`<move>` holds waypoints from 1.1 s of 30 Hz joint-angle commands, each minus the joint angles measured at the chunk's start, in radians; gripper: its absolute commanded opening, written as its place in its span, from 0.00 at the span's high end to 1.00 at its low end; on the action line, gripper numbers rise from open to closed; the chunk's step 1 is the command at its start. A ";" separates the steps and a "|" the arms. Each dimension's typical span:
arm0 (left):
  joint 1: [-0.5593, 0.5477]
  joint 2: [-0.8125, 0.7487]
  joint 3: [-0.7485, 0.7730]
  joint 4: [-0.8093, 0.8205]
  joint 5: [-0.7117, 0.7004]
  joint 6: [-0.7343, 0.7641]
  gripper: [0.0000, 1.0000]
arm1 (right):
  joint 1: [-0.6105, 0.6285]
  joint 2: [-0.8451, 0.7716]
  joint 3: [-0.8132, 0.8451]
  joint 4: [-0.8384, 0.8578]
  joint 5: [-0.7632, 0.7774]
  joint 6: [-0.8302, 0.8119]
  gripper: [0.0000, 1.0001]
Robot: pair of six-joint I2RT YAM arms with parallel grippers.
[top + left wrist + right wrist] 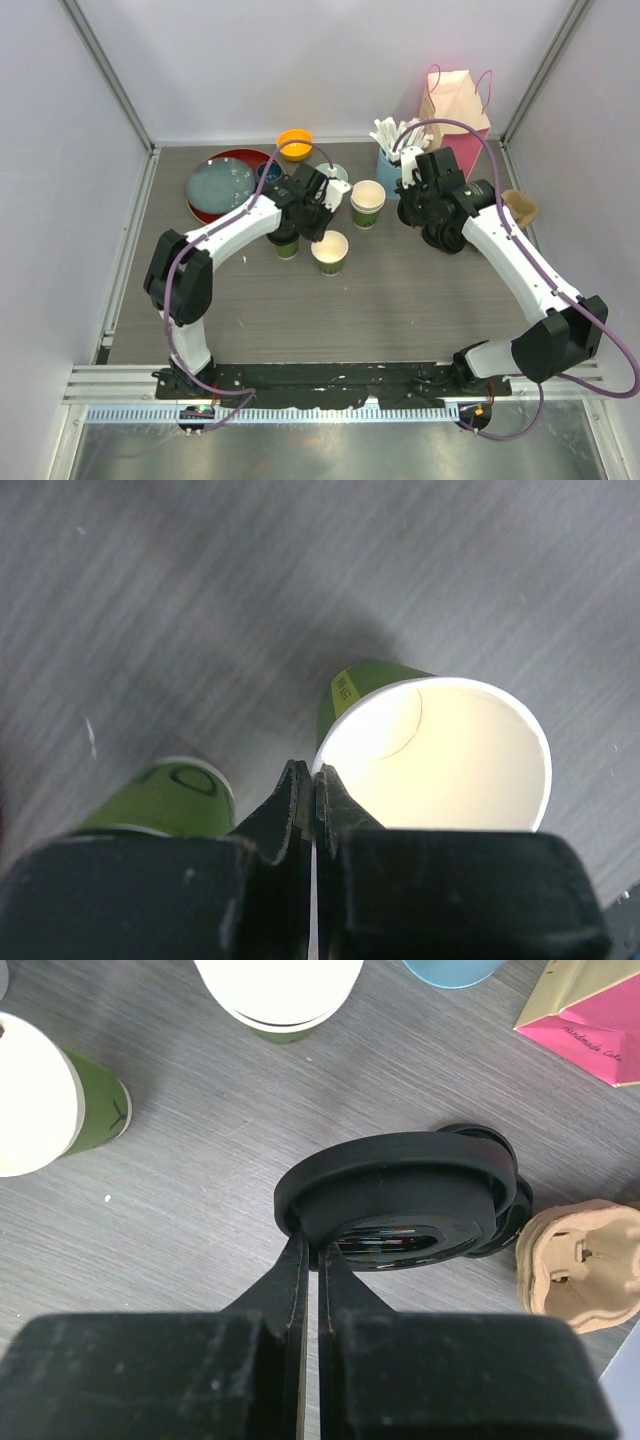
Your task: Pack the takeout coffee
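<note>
Pinching round black plastic lid, likely light and bendy, by its rim, centre frame, with right gripper; left gripper clenched.

Layout on counter: plate at 10 o'clock, bowl at 12, bag at 1, stick cup at bag's 8. Mid-counter: near cup at 7 from far cup, lid at its 4.
</note>
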 commanded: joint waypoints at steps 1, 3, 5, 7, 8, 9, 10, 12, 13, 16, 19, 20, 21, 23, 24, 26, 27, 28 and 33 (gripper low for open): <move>-0.028 -0.105 -0.070 -0.035 0.008 0.010 1.00 | 0.031 -0.013 0.047 -0.024 -0.009 -0.012 0.99; -0.030 -0.124 -0.106 -0.031 0.002 0.013 1.00 | 0.057 -0.003 0.061 -0.044 -0.001 -0.020 0.99; -0.030 -0.148 -0.130 -0.019 -0.012 0.019 1.00 | 0.077 0.011 0.072 -0.059 0.011 -0.023 0.99; -0.031 -0.156 -0.142 -0.002 -0.036 0.021 1.00 | 0.105 0.022 0.078 -0.067 0.014 -0.032 0.99; -0.031 -0.164 -0.153 0.007 -0.036 0.029 1.00 | 0.114 0.028 0.084 -0.079 0.017 -0.035 0.99; -0.033 -0.167 -0.158 0.012 -0.036 0.032 1.00 | 0.126 0.040 0.089 -0.085 0.022 -0.041 0.99; -0.034 -0.168 -0.167 0.023 -0.033 0.036 1.00 | 0.144 0.047 0.090 -0.095 0.022 -0.053 0.99; -0.034 -0.170 -0.172 0.031 -0.020 0.050 0.99 | 0.164 0.069 0.109 -0.127 0.016 -0.070 0.99; -0.034 -0.168 -0.176 0.032 -0.013 0.050 0.95 | 0.184 0.077 0.116 -0.139 0.014 -0.086 0.99; -0.034 -0.185 -0.185 0.034 0.000 0.059 0.80 | 0.210 0.114 0.164 -0.222 -0.003 -0.109 0.99; -0.034 -0.225 -0.184 0.024 0.028 0.064 0.62 | 0.229 0.136 0.202 -0.269 -0.049 -0.126 0.99; -0.033 -0.236 -0.182 0.014 0.033 0.065 0.58 | 0.232 0.140 0.214 -0.282 -0.055 -0.129 0.99; -0.030 -0.259 -0.173 0.008 0.039 0.064 0.50 | 0.236 0.152 0.227 -0.292 -0.070 -0.132 0.99; -0.010 -0.280 -0.162 -0.027 0.071 0.055 0.46 | 0.249 0.168 0.270 -0.325 -0.078 -0.138 0.99; 0.005 -0.309 -0.150 -0.043 0.086 0.041 0.42 | 0.253 0.178 0.288 -0.340 -0.081 -0.138 0.99; 0.059 -0.337 -0.141 -0.080 0.143 0.032 0.40 | 0.276 0.224 0.354 -0.389 -0.087 -0.141 0.99; 0.082 -0.352 -0.138 -0.092 0.163 0.029 0.39 | 0.289 0.243 0.377 -0.406 -0.089 -0.143 0.99; 0.105 -0.386 -0.139 -0.103 0.177 0.032 0.39 | 0.299 0.288 0.426 -0.441 -0.092 -0.143 0.99; 0.294 -0.464 -0.149 -0.190 0.256 0.065 0.38 | 0.361 0.431 0.559 -0.523 -0.093 -0.114 0.99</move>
